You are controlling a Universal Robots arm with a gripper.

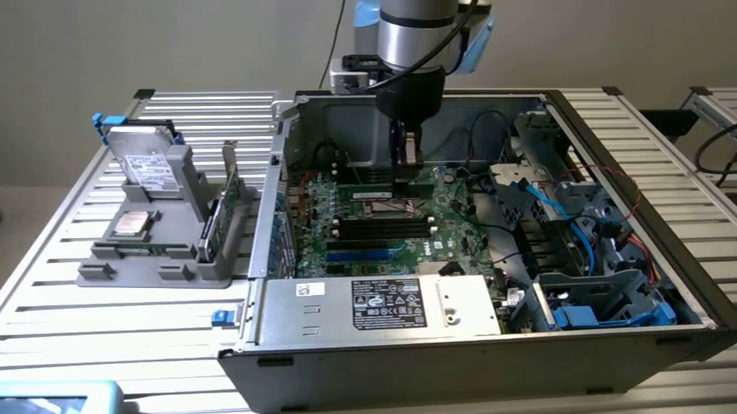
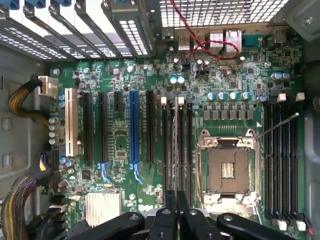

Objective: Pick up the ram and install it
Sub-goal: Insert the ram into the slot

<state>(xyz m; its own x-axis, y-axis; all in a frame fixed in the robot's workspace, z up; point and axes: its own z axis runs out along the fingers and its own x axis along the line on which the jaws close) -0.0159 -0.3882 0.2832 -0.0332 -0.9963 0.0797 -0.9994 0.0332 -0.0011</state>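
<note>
My gripper (image 1: 406,162) reaches down from above into the open computer case (image 1: 265,285), over the green motherboard (image 1: 345,246). In the wrist view its black fingers (image 2: 167,205) stand close together, shut on the ram (image 2: 175,150). The ram shows edge-on as a thin strip. It runs along the black memory slots (image 2: 165,145) beside the bare CPU socket (image 2: 227,167). I cannot tell whether its lower edge touches a slot. In the exterior view the ram (image 1: 371,173) hangs as a green strip with a white label under the fingers, behind the socket.
More memory slots (image 2: 280,160) lie on the socket's other side; expansion slots, one blue (image 2: 133,127), are nearby. Cables and drive cages (image 1: 599,302) crowd the case on the exterior view's right. Outside the case, at its left, a grey holder (image 1: 150,259) carries a hard drive and a bracketed green card (image 1: 224,211).
</note>
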